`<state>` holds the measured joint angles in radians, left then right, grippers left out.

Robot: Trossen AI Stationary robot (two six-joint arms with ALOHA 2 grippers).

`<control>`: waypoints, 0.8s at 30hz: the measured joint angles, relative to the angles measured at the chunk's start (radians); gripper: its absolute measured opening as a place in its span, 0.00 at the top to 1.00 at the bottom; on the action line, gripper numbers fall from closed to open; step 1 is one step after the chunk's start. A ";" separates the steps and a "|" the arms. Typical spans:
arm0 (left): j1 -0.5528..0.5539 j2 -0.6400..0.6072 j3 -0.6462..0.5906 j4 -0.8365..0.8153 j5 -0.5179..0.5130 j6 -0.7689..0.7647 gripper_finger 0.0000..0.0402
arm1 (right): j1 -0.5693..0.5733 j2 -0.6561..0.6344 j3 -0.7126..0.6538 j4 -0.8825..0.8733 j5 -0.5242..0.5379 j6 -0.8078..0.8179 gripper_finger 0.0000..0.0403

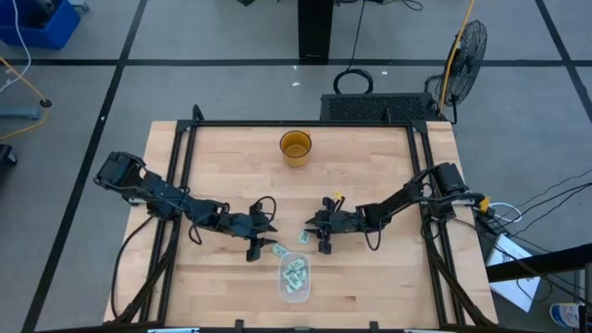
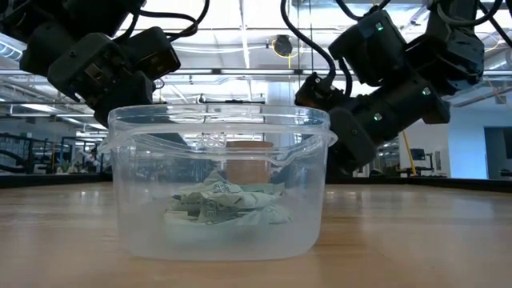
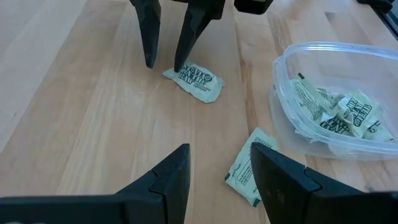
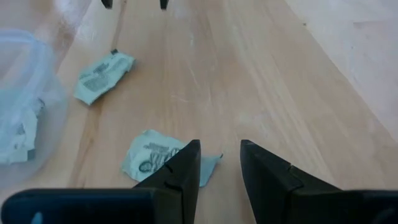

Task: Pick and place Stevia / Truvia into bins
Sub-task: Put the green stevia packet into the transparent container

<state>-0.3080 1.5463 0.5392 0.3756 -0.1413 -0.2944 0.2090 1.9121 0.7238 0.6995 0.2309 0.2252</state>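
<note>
Two pale green and white sachets lie flat on the wooden table beside the clear bin (image 1: 294,277), which holds several more sachets (image 2: 224,202). My left gripper (image 3: 219,149) is open and hovers by the sachet (image 3: 244,169) closest to the bin (image 3: 336,93); that sachet lies next to one finger, partly hidden by it. My right gripper (image 4: 220,144) is open and down at the table, at the other sachet (image 4: 146,158), whose corner shows between the fingers. In the high view the two grippers (image 1: 261,246) (image 1: 314,239) face each other just beyond the bin. My right gripper comes from above, fingers slanting forward and down. One fingertip (image 3: 179,62) stands at the end (image 3: 171,74) of the sachet, the other stands off it on bare wood. Whether the fingertip touches the paper I cannot tell. The sachet lies flat on the table.
A round amber cup (image 1: 296,148) stands toward the table's far edge and shows through the bin in the low view (image 2: 250,160). Dark frame rails (image 1: 185,185) run along the table's left and right sides. Bare wood lies between the cup and the grippers.
</note>
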 joint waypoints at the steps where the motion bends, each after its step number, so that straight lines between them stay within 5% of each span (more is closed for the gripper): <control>1: 0.000 0.000 0.000 0.000 0.000 0.000 0.56 | 0.003 0.000 0.000 -0.006 0.005 -0.002 0.74; 8: 0.000 0.000 0.000 -0.003 0.000 0.004 0.56 | 0.003 0.023 0.000 -0.003 0.003 -0.009 0.77; 16: 0.000 0.000 0.000 -0.006 0.000 0.004 0.56 | 0.002 0.072 0.004 0.021 0.007 -0.013 0.92; 24: 0.000 0.000 0.000 -0.006 0.000 0.004 0.56 | 0.043 -0.059 0.004 0.022 -0.004 -0.125 0.99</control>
<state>-0.3080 1.5467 0.5392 0.3698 -0.1413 -0.2905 0.2517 1.8534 0.7277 0.7214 0.2273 0.1001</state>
